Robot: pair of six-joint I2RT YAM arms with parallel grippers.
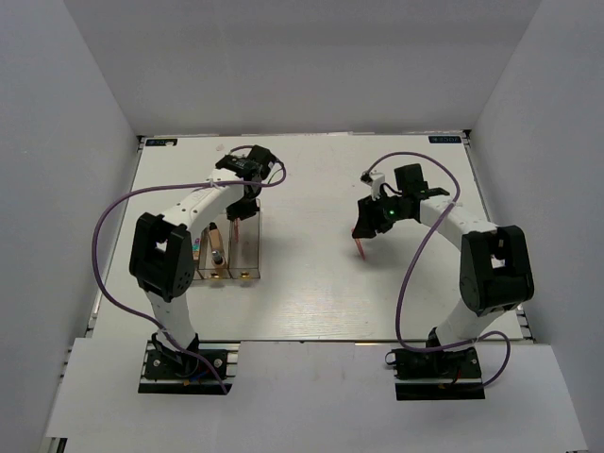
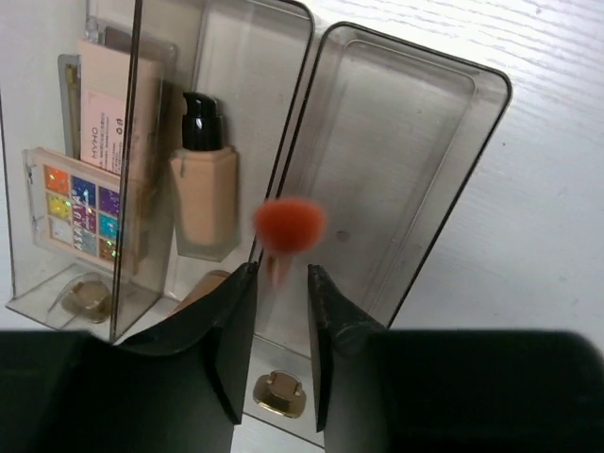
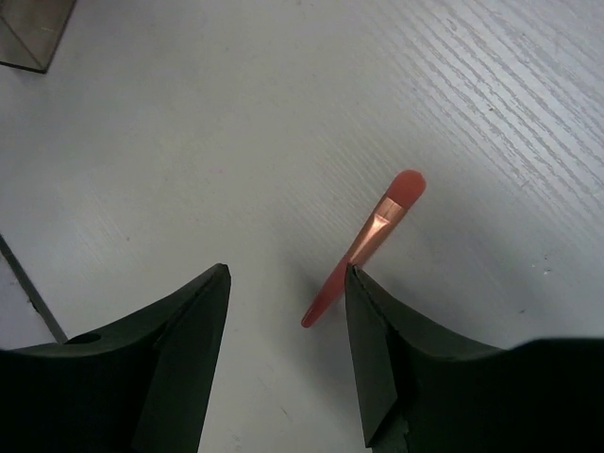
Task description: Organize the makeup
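The clear three-compartment box (image 2: 491, 85) lies under my left gripper (image 2: 281, 272). A blurred coral-pink stick (image 2: 288, 226) stands between its fingers over the right compartment. The jaws are parted a little wider than the stick. The middle compartment holds a tan bottle (image 2: 203, 203) with a dark cap. A multicolour palette (image 2: 80, 212) and a pale pink one (image 2: 118, 94) are in the left compartment. My right gripper (image 3: 287, 272) is open just above the table. A second coral-pink stick (image 3: 373, 236) lies there, below the right fingertip (image 3: 351, 276). From above I see this stick (image 1: 361, 247) below the right gripper (image 1: 363, 231).
The box (image 1: 231, 255) sits left of centre, beside the left arm, with the left gripper (image 1: 247, 200) over its far end. Gold clasps (image 2: 278, 394) mark its near wall. White walls close in the table (image 1: 311, 302) on three sides.
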